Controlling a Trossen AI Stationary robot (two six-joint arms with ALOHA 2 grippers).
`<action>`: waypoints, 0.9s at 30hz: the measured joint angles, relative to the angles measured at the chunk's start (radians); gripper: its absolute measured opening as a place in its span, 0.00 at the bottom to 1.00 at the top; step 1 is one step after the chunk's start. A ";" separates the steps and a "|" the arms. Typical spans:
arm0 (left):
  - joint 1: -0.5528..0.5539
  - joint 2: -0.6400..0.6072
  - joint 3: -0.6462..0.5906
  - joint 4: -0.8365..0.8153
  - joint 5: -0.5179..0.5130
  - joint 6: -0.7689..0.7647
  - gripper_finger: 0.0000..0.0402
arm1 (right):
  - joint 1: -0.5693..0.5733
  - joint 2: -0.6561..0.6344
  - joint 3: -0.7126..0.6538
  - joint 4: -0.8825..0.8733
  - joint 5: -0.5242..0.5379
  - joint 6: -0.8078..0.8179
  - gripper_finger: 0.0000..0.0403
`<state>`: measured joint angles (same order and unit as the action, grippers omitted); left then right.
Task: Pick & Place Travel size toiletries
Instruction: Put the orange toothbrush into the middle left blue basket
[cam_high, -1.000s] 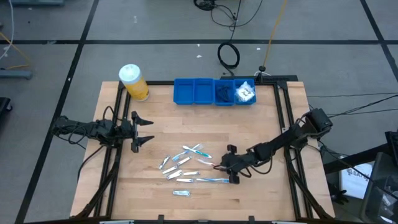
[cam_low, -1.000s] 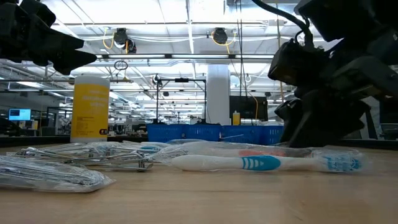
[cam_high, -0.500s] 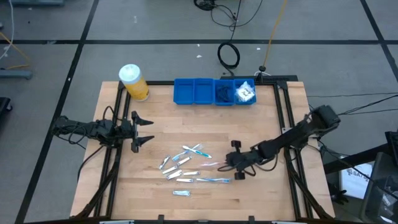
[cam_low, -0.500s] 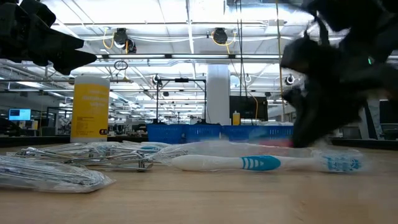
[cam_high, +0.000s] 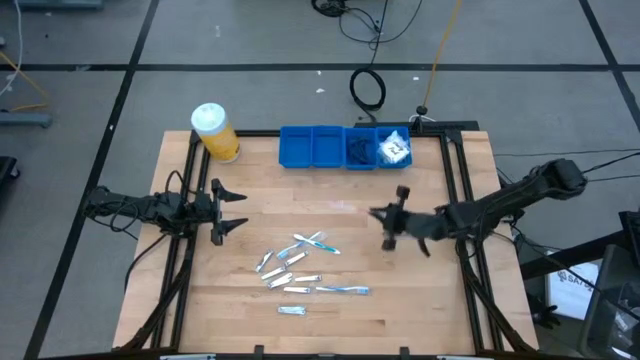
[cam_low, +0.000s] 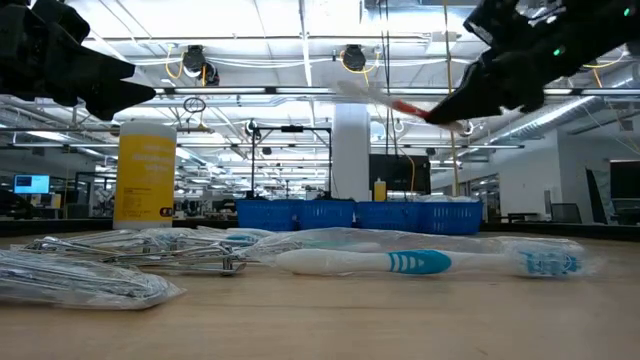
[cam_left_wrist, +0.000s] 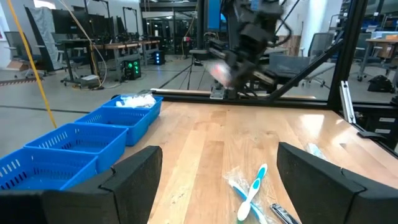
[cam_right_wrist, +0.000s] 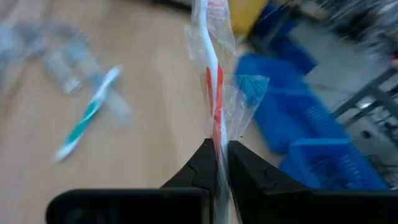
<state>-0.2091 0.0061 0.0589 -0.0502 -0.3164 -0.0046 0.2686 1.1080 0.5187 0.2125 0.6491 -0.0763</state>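
Nearest the low camera, the remaining toiletries (cam_low: 300, 258) lie on the table (cam_high: 420, 300). Above, right of centre, the right gripper (cam_high: 378, 214) has its jaws pinched on a wrapped red toothbrush (cam_right_wrist: 214, 93); held by one end, it could slip out. The wrist view shows that grip best. At far left, the left gripper (cam_high: 240, 208) waits with jaws apart.

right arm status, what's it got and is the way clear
Right end effector shut on wrapped red toothbrush, lifted above table. Left end effector open, waiting at left. Nothing between it and blue tray.
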 joint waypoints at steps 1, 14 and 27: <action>0.000 0.000 0.000 0.000 0.000 0.000 0.77 | -0.031 -0.019 -0.041 0.085 -0.010 -0.028 0.04; 0.000 0.001 0.000 0.325 -0.006 0.214 0.77 | -0.500 -0.076 -0.334 0.718 -0.546 -0.110 0.04; 0.046 0.189 0.000 0.455 -0.245 0.022 0.77 | -0.784 -0.065 -0.321 0.837 -0.920 -0.030 0.04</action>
<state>-0.1632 0.1947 0.0589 0.4051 -0.5618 0.0178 -0.5154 1.0431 0.1974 1.0490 -0.2711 -0.1066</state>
